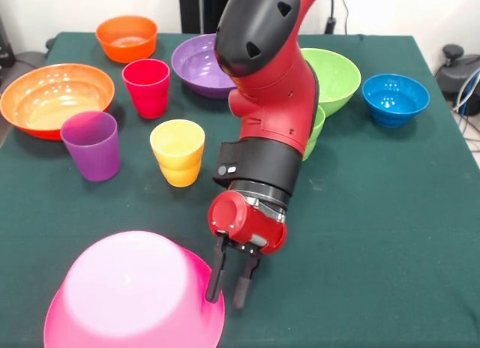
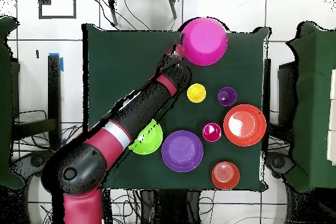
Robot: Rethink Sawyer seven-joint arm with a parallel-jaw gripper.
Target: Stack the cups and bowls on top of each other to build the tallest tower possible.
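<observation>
The counter [image 1: 390, 235] is covered in a matte dark green cloth. At the lower left of the front view the largest pink bowl [image 1: 131, 299] lies upside down, a smooth glossy dome with its rim spreading wide at the bottom. The tool [image 1: 231, 279] hangs at the dome's right edge with its two slim black fingers [image 1: 216, 277] parted and nothing between them; the left finger stands against the bowl's side, the right one just off it over the cloth. Above them sit a rounded red wrist and a black cylindrical collar.

The other pieces stand upright in the upper half of the frame. The large orange bowl [image 1: 54, 99] is a wide, shallow, shiny dish at the left edge; the small orange bowl [image 1: 127, 37] is deeper, at the upper left. The purple bowl [image 1: 199, 64] and the lime green bowl [image 1: 334, 79] are partly hidden by the arm. The small blue bowl [image 1: 395, 99] sits apart at the upper right.

Three tumblers with stepped, tapering sides cluster left of centre: the red cup [image 1: 146, 87], the translucent purple cup [image 1: 91, 145] and the yellow cup [image 1: 178, 151]. A sliver of the green cup [image 1: 314, 130] shows behind the arm.
</observation>
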